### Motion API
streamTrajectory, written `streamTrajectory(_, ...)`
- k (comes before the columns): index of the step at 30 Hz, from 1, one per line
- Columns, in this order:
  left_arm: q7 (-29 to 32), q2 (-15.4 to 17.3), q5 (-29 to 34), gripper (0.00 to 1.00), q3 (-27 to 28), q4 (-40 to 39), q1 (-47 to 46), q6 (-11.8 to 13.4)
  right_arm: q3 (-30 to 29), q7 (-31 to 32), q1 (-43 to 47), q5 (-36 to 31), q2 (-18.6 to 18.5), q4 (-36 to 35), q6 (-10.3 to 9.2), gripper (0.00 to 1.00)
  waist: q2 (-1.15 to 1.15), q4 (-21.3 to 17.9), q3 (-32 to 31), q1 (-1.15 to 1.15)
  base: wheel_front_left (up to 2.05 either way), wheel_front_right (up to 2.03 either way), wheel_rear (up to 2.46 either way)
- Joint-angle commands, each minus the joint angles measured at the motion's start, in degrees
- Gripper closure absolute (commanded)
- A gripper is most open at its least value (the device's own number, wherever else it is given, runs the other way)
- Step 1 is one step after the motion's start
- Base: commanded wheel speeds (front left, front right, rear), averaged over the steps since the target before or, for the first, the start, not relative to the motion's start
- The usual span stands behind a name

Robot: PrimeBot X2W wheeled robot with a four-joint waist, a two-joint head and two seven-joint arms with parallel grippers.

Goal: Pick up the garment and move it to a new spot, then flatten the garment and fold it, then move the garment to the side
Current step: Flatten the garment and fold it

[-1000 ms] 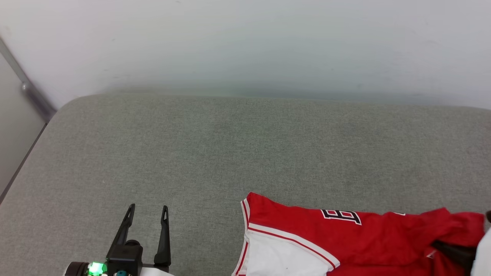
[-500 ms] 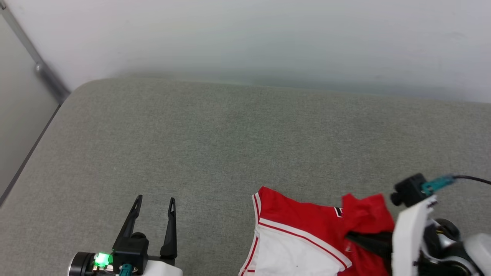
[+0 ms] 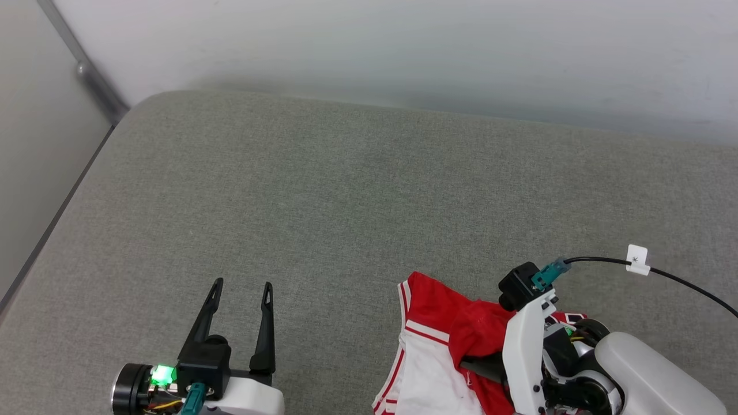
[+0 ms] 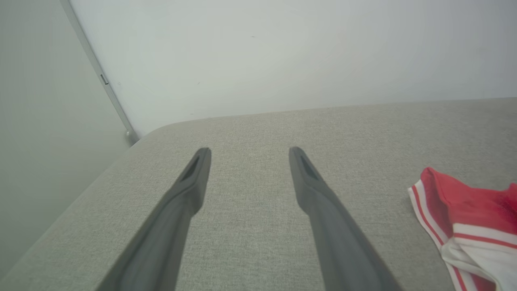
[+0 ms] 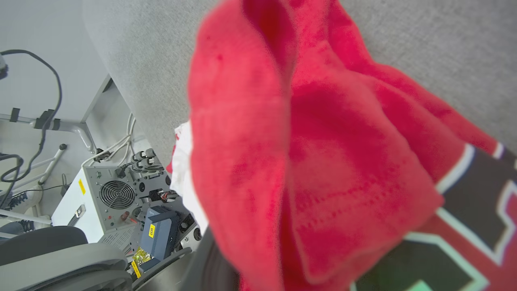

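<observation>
The garment [image 3: 444, 314], red with a white striped-trim panel, lies bunched at the near edge of the grey cushion [image 3: 346, 196]. My right gripper [image 3: 471, 364] is shut on a raised fold of its red cloth, and its dark fingers are mostly hidden by the fabric. In the right wrist view the red fold [image 5: 323, 141] drapes over the fingers, with black, white-outlined lettering at the lower right. My left gripper [image 3: 243, 285] hovers open and empty to the left of the garment. The left wrist view shows its spread fingers [image 4: 249, 151] and the garment's striped edge [image 4: 464, 210] at the right.
A pale wall runs behind the cushion, with a metal post [image 3: 86, 72] at the upper left beside the cushion's left edge. A black cable with a white tag [image 3: 637, 256] trails from my right wrist. Beyond the cushion's edge stands a fan-fronted equipment box [image 5: 117, 194] with cables.
My right arm has come in from the right, carrying the garment's red cloth leftward so that it bunches over itself. The camera has shifted. The left gripper stays open.
</observation>
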Motion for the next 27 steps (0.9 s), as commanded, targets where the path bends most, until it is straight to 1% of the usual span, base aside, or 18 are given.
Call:
streamTrajectory(1, -0.13, -0.12, 0.33, 0.00, 0.24, 0.07, -0.54, -0.07, 0.78, -1.00, -1.15, -0.44, 0.42, 1.23, -0.02, 1.00, 0.00, 0.18, 0.11, 0.00, 0.00, 0.00, 0.00)
streamTrajectory(4, -0.13, -0.27, 0.43, 0.00, 0.44, 0.16, -0.39, -0.08, 2.84, -3.18, -1.91, -0.30, 0.94, 3.57, -0.02, 1.00, 0.00, 0.17, 0.01, 0.00, 0.00, 0.00, 0.00)
streamTrajectory(5, -0.13, -0.32, 0.47, 0.00, 0.54, 0.21, -0.21, -0.04, 3.54, -3.80, -2.07, -0.24, 0.88, 4.13, -0.02, 0.88, 0.00, 0.09, -0.14, 0.00, 0.00, 0.00, 0.00)
streamTrajectory(6, -0.13, -0.34, 0.48, 0.00, 0.66, 0.26, 0.04, -0.02, 4.32, -4.51, -2.35, -0.35, 0.64, 4.30, -0.01, 0.57, 0.00, -0.06, -0.36, 0.00, 0.00, 0.00, 0.00)
streamTrajectory(7, -0.13, -0.35, 0.47, 0.00, 0.75, 0.29, 0.25, -0.02, 4.91, -5.45, -2.76, -0.64, 0.22, 4.18, -0.02, 0.00, 0.00, -0.22, -0.59, 0.00, 0.00, 0.00, 0.00)
streamTrajectory(12, -0.13, -0.40, 0.60, 0.00, 1.05, 0.39, 1.02, -0.19, 6.47, -12.77, -3.26, -1.78, -3.28, 0.56, -0.02, 0.00, 0.00, -1.33, -2.22, 0.00, 0.00, 0.00, 0.00)
streamTrajectory(17, -0.13, -0.40, 0.67, 0.00, 1.32, 0.17, 2.05, -0.05, 3.66, -21.98, -1.74, -4.01, -8.10, -3.79, -0.02, 0.00, 0.00, -2.90, -3.90, 0.00, 0.00, 0.00, 0.00)
streamTrajectory(20, -0.13, -0.31, 0.74, 0.00, 1.44, -0.01, 2.93, 0.01, -0.97, -28.44, -0.45, -6.87, -9.81, -4.51, -0.02, 0.00, 0.00, -4.05, -4.85, 0.00, 0.00, 0.00, 0.00)
streamTrajectory(22, -0.13, -0.20, 0.79, 0.00, 1.51, -0.09, 3.35, -0.03, -5.02, -33.04, 0.73, -9.73, -9.95, -3.99, -0.02, 0.00, 0.00, -4.79, -5.40, 0.00, 0.00, 0.00, 0.00)
streamTrajectory(25, -0.13, -0.09, 0.91, 0.00, 1.60, -0.24, 3.83, -0.06, -12.28, -39.83, 3.10, -14.56, -8.41, -2.68, -0.02, 0.00, 0.00, -5.67, -5.96, 0.00, 0.00, 0.00, 0.00)
streamTrajectory(27, -0.13, -0.04, 0.93, 0.00, 1.72, -0.27, 4.07, -0.03, -17.71, -44.12, 5.25, -18.20, -6.71, -1.74, -0.02, 0.00, 0.00, -6.15, -6.25, 0.00, 0.00, 0.00, 0.00)
